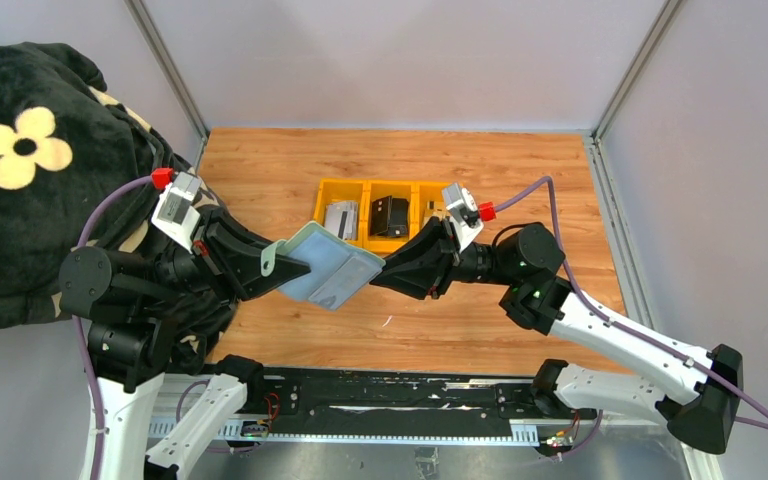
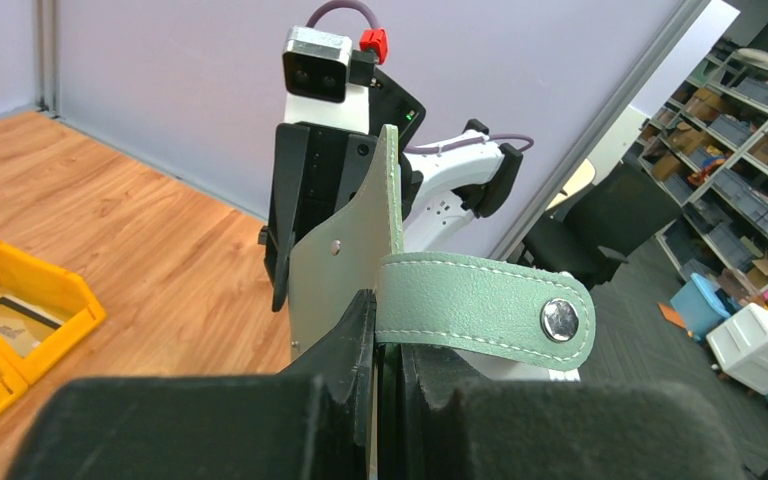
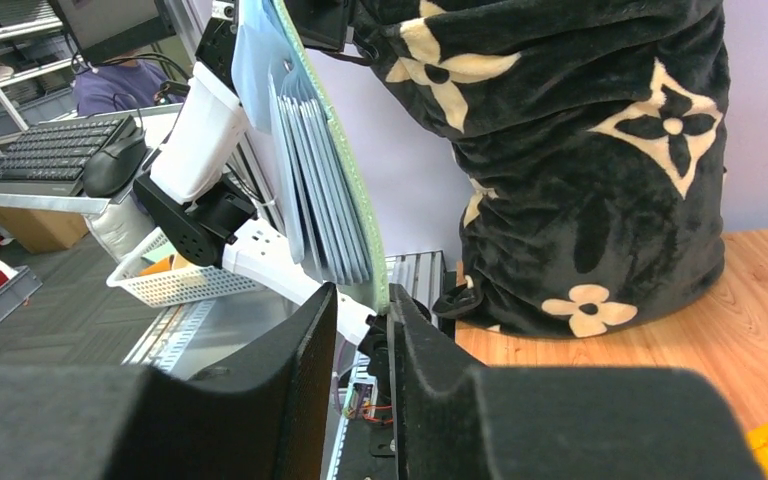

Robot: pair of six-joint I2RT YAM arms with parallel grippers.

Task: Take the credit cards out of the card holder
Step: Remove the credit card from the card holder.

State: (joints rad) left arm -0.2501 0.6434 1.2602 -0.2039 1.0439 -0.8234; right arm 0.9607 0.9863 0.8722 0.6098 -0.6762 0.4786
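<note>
Above a wooden table (image 1: 290, 160) with grey walls (image 1: 400, 60), the card holder (image 1: 330, 265) hung open, left gripper (image 1: 274, 262) clamped on an edge and right gripper part open around the other. Some credit cards (image 1: 340, 218) lay in the yellow tray (image 1: 336, 184).

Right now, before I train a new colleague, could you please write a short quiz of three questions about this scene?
1. True or false: the sage-green bifold card holder lies flat on the wooden table.
2. Which compartment of the yellow three-part plastic tray contains the black card? A: left. B: middle. C: right.
3. What grips the holder?

Key: 1. False, it is held up in the air. 2. B. 3. The left fingers, at one end.
</note>
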